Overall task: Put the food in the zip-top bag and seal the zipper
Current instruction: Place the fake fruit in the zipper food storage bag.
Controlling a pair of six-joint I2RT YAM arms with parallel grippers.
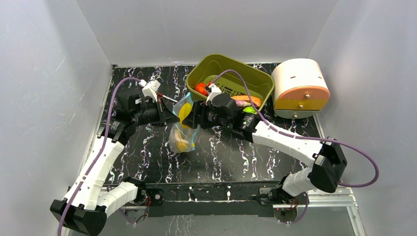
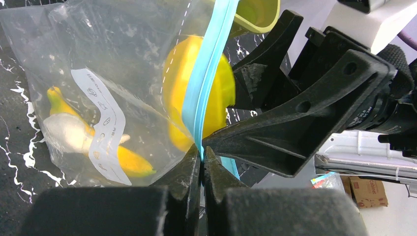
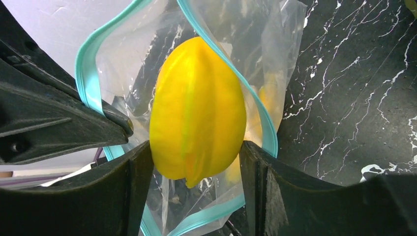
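Observation:
The clear zip-top bag (image 1: 183, 135) hangs over the dark marbled table, and my left gripper (image 2: 202, 153) is shut on its teal-blue zipper (image 2: 209, 64). Its mouth stands open in the right wrist view, the zipper (image 3: 86, 73) looping round it. Between my right gripper's fingers is a yellow ridged fruit (image 3: 196, 108), which sits partly inside the mouth. In the top view this yellow fruit (image 1: 184, 112) lies between the left gripper (image 1: 173, 115) and the right gripper (image 1: 193, 114). A banana (image 2: 125, 160) lies at the bottom of the bag (image 2: 113, 59).
An olive-green tub (image 1: 260, 81) stands behind the right arm, holding a red tomato (image 1: 200, 90), an orange carrot (image 1: 246, 100) and a green fruit (image 1: 250, 109). A round cream and orange container (image 1: 300, 88) sits at the back right. White walls enclose the table.

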